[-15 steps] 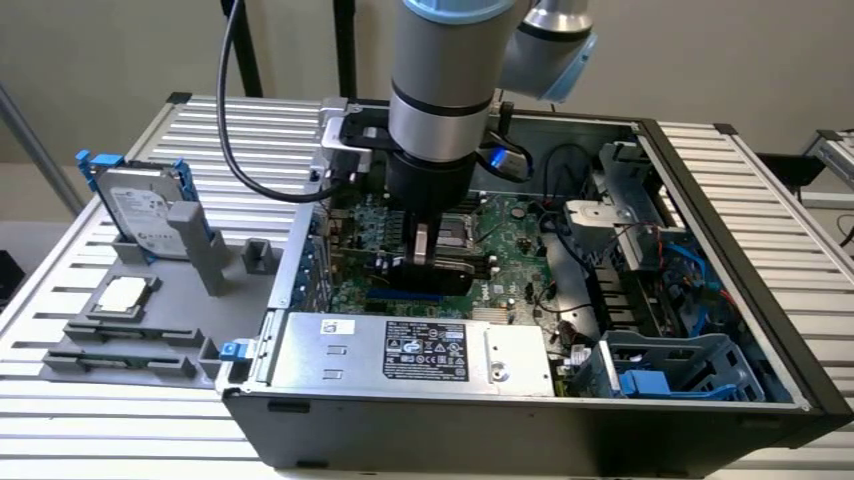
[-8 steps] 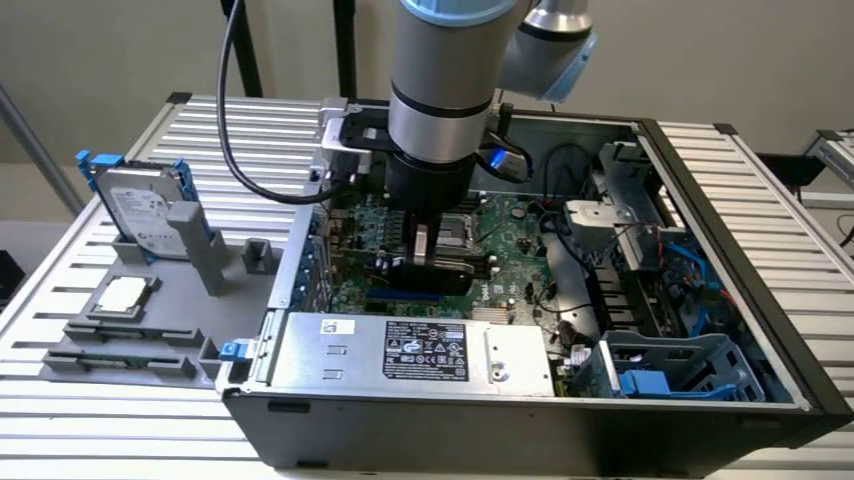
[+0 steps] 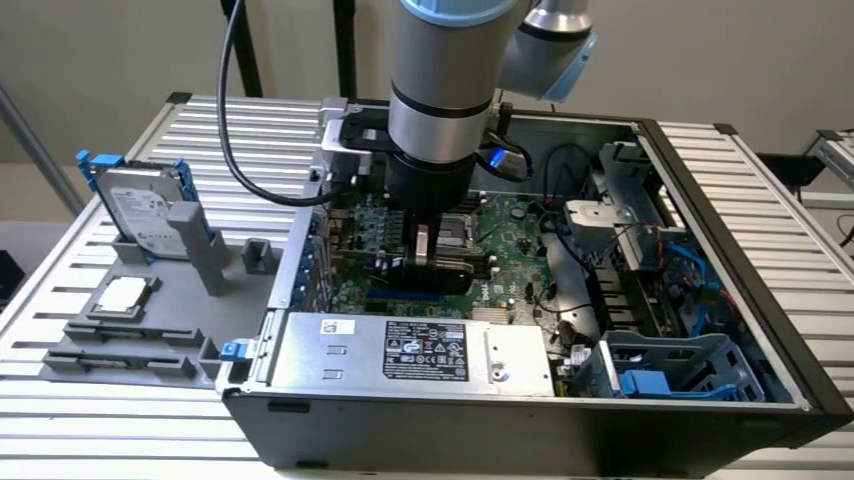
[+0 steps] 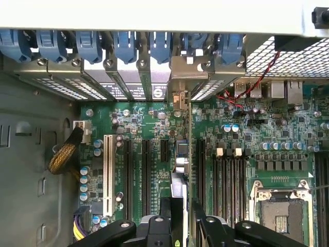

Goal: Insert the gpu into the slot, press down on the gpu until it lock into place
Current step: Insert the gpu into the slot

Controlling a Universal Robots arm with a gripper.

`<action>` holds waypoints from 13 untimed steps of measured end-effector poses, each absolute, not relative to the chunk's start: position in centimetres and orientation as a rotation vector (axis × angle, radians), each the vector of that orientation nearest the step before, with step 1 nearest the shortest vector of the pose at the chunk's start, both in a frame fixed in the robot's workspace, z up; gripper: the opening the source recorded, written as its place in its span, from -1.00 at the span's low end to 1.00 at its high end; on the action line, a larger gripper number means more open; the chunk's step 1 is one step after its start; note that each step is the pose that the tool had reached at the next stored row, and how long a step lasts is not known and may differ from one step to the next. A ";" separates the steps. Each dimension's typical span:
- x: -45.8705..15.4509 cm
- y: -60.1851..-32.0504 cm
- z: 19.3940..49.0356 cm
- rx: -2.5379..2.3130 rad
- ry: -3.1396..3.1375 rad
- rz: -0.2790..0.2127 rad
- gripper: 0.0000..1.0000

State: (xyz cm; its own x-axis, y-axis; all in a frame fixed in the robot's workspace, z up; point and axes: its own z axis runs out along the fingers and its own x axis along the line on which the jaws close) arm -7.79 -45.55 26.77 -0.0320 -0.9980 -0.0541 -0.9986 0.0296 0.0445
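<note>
A robotics lab with a bench rig for computer hardware: a robot arm [image 3: 447,80] has its end effector [image 3: 430,262] inside an open computer case [image 3: 534,430], which lies on a tabletop [image 3: 761,170] of aluminium slats with the motherboard [image 4: 154,128] exposed. Beside the case, a grey fixture [image 3: 147,330] holds a hard drive [image 3: 140,210] and a processor chip [image 3: 123,296], before a bare wall [image 3: 721,60]

Power supply [image 3: 414,352] inside the case [image 3: 534,432]; hard drive [image 3: 140,210] upright outside.
</note>
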 end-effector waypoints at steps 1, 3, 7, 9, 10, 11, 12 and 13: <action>-7.8 -45.6 26.8 -2.180 2.248 0.109 -0.48; -7.9 -45.6 26.7 -2.180 2.248 0.109 -0.48; -8.0 -45.5 26.7 -2.180 2.248 0.109 -0.48; -8.0 -45.5 26.6 -2.180 2.248 0.109 -0.48; -8.0 -45.5 26.6 -2.180 2.248 0.109 -0.48; -8.0 -45.5 26.6 -2.180 2.248 0.109 -0.48; -8.0 -45.5 26.5 -2.180 2.248 0.109 -0.48; -8.0 -45.5 26.5 -2.180 2.248 0.109 -0.48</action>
